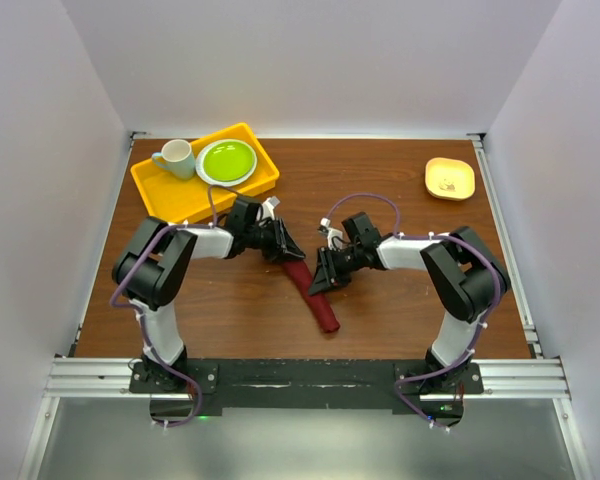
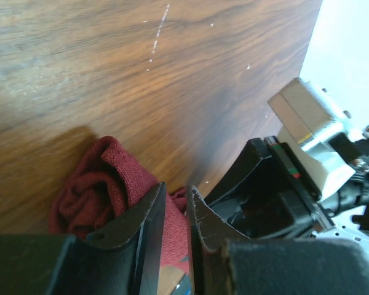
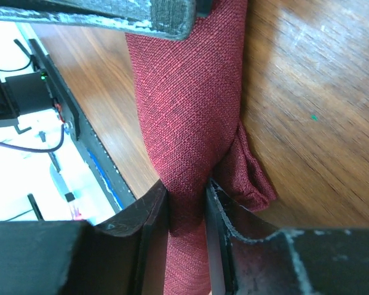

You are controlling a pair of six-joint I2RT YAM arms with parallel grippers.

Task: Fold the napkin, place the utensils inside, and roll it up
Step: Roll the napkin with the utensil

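Grips the napkin (image 3: 190, 110) mid-length in the right claw (image 3: 186, 198), fingers clenched on the cloth; pinches its bunched far end in the left claw (image 2: 175, 195). Keeps it as a narrow maroon roll lying near the middle of the desk (image 1: 220, 310), between both arms. Shows no fork anywhere; presumably wrapped inside, though cannot confirm. Looks nearly finished: only tightening and letting go to do.
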